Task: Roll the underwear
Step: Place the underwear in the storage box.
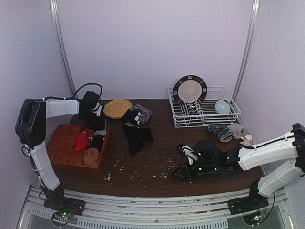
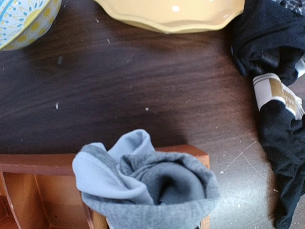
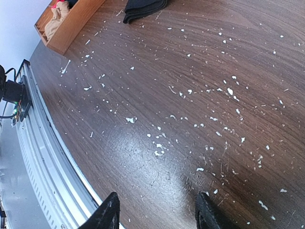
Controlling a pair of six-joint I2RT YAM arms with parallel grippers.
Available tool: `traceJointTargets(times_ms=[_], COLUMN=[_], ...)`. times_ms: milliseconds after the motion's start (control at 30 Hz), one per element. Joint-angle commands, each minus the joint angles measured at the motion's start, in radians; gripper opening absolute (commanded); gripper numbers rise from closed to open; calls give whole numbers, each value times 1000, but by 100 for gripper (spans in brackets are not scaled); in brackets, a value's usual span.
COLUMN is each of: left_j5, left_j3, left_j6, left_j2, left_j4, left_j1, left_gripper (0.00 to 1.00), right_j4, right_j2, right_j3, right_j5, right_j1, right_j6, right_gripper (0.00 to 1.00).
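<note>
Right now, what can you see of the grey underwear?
The grey underwear is soft knit cloth, mid-grey outside with a paler blue-grey band, loosely rolled into a rosette with a dark hollow centre. It sits over a corner of the wooden box, seemingly pinched in the left gripper, whose fingers the cloth hides.

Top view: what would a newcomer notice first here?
White crumbs litter the dark table's near middle, with black underwear sprawled just beyond. At left, the left claw holds bunched grey underwear over the wooden tray's far corner; a plate stands in the wire rack at back right.
</note>
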Motion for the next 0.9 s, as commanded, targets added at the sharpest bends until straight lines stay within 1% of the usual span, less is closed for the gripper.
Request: traceJointTargets(times_ms=[0, 100, 167, 300, 533, 733, 833, 867], left_j5=[-3, 0, 10, 8, -26, -39, -40, -43], left_j3=[-70, -84, -76, -68, -50, -35, -11, -5], left_j6=[-11, -14, -8, -1, -15, -20, -24, -29], left_j2=[-6, -51, -53, 1, 115, 127, 143, 149], left_j4=[-216, -212, -226, -240, -204, -207, -243, -252], left_j1=[-23, -23, -24, -30, -65, -76, -77, -79], left_gripper=[0, 0, 0, 0, 0, 0, 0, 3], right_j4=[12, 15, 19, 29, 28, 23, 23, 23], right_j2=[-2, 2, 8, 13, 21, 17, 23, 26], right_j3=[-19, -22, -23, -22, -29, -31, -24, -21], right_j5=[1, 0, -3, -11, -3, 4, 1, -1], right_j1=[-6, -6, -6, -7, -8, -9, -10, -10], right_j6=[13, 15, 17, 18, 16, 16, 12, 12], right_gripper=[52, 52, 52, 52, 51, 52, 52, 52])
